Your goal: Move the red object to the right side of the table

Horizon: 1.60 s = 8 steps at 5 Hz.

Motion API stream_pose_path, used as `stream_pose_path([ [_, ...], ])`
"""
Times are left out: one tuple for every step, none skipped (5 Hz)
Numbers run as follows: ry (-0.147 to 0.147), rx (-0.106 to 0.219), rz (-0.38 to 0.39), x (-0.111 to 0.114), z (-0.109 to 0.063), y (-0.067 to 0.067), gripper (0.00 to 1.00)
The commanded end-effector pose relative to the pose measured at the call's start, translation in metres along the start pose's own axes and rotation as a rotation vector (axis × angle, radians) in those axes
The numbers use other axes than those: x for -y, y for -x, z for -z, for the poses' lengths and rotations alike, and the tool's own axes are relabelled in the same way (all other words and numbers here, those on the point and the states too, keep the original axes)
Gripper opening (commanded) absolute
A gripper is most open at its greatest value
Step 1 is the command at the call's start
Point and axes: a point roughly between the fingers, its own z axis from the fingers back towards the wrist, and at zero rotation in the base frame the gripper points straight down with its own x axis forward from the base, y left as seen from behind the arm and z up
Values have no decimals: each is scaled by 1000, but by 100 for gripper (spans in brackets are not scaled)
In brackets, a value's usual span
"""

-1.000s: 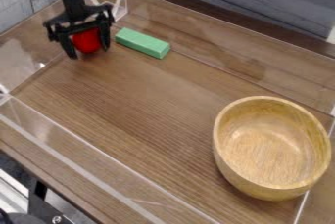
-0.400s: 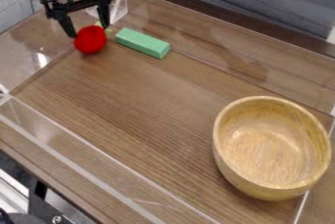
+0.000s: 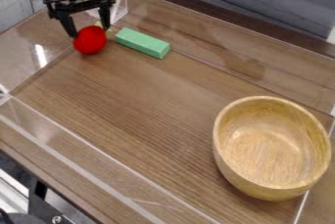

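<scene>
The single view comes from a camera set above the brown wood-grain surface (image 3: 157, 120), looking steeply down and across it, the hand (image 3: 81, 27) lying toward its upper left. It stands far enough back to take in much of the surface, including the round light wooden bowl (image 3: 271, 159) well apart from the hand, below and to its right in the frame.
</scene>
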Motion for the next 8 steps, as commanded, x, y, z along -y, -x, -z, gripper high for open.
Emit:
stream_pose_path([
  [15, 60, 40, 2, -15, -5, 0],
  [15, 51, 70, -3, -18, -2, 0],
  [17, 33, 99, -8, -27, 0, 100],
  [23, 18, 105, -8, -41, 1, 100],
  [24, 15, 112, -9, -48, 2, 0],
  [25, 18, 80, -12, -53, 0, 0],
  [18, 16, 55, -12, -57, 2, 100],
  [11, 11, 80, -8, -56, 2, 100],
])
